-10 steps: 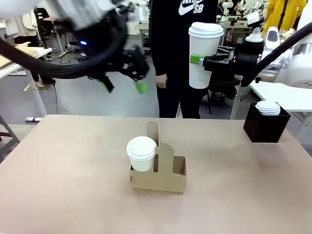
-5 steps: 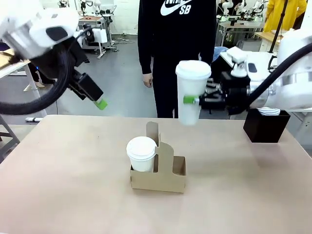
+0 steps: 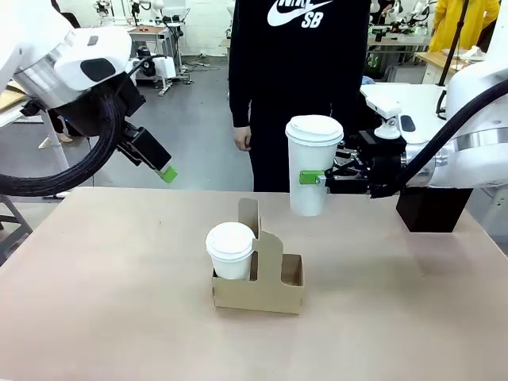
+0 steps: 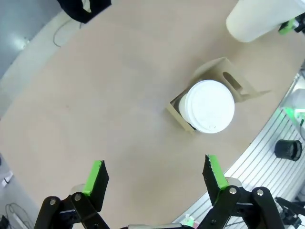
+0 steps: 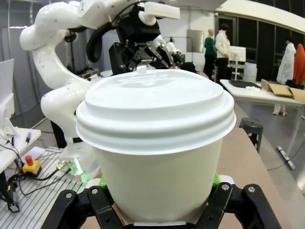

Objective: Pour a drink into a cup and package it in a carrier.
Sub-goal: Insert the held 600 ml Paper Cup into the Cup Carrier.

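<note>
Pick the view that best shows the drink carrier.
Front view: the carrier stands whole, handle upright, a lidded cup in one slot. Left wrist view: seen from above, partly under that cup's lid. Right wrist view faces the held cup.

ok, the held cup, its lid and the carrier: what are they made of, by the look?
The held cup is likely paper: matte white, with a plain tapering wall. Its lid looks like moulded plastic: smooth, with a slight sheen, a stepped rim and a small raised nub. The carrier looks like brown cardboard: matte, with flat folded panels, cut edges and a punched handle slot.
</note>
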`<state>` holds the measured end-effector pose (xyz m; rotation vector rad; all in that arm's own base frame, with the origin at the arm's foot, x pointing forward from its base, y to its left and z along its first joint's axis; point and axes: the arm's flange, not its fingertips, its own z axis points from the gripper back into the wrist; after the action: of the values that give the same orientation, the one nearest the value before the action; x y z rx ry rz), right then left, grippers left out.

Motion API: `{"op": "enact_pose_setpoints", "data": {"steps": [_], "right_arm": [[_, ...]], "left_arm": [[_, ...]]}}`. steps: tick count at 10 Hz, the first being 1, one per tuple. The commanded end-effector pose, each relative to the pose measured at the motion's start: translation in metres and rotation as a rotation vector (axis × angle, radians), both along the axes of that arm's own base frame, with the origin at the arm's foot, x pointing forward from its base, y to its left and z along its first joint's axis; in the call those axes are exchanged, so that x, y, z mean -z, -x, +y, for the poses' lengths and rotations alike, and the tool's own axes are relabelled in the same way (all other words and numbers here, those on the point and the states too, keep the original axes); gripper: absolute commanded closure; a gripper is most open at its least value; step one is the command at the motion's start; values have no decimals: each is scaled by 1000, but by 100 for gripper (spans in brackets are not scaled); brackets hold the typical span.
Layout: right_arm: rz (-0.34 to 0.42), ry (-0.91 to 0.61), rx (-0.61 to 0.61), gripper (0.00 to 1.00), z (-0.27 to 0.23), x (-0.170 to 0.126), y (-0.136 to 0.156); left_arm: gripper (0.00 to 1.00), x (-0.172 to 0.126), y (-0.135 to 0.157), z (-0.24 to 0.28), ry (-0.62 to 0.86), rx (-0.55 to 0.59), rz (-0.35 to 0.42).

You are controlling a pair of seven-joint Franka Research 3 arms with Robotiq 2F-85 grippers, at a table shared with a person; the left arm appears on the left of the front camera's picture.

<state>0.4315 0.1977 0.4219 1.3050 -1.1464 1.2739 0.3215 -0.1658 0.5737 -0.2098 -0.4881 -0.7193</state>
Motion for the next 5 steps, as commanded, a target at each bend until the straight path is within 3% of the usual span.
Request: {"op": "enact_pose_setpoints", "data": {"steps": [1,4,5], "right_arm": [[9,1,-3,19,0,4,2],[10,-64,-152,19,19,39,13],[26,-92,-191,19,25,50,17]], "left_arm": [[0,19,-4,16,13,13,-33],[0,44,-7,56,35,34,-93],[0,48,-11,60,53,40,-67]]}}
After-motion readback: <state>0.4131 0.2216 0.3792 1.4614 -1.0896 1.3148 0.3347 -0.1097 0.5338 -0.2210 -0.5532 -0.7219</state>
